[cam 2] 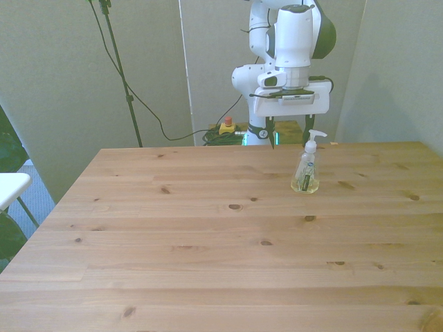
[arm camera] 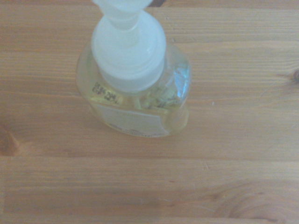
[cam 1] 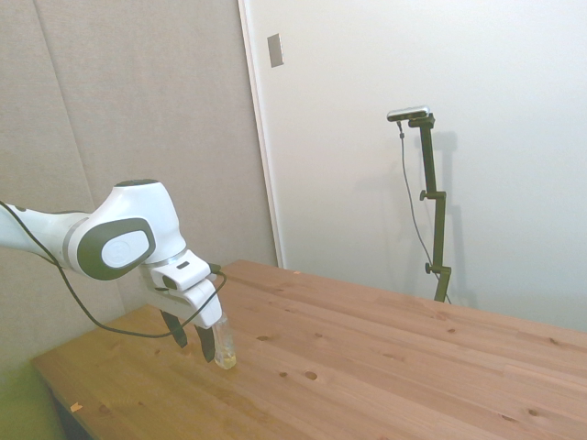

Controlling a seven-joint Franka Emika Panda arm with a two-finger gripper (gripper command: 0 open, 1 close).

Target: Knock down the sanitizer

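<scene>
Sanitizer [cam 2: 306, 173] upright, clear plastic, pump-topped

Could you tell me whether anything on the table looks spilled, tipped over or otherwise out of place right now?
Nothing stands out. The sanitizer stands upright on the wooden table, pump top on, with no liquid visible around its base. The tool hangs close beside it, and the bottle looks undamaged in the wrist view.

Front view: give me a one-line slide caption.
Sanitizer bottle standing upright on the wooden table, with the robot's hand hanging just behind it toward the front view's left.
</scene>
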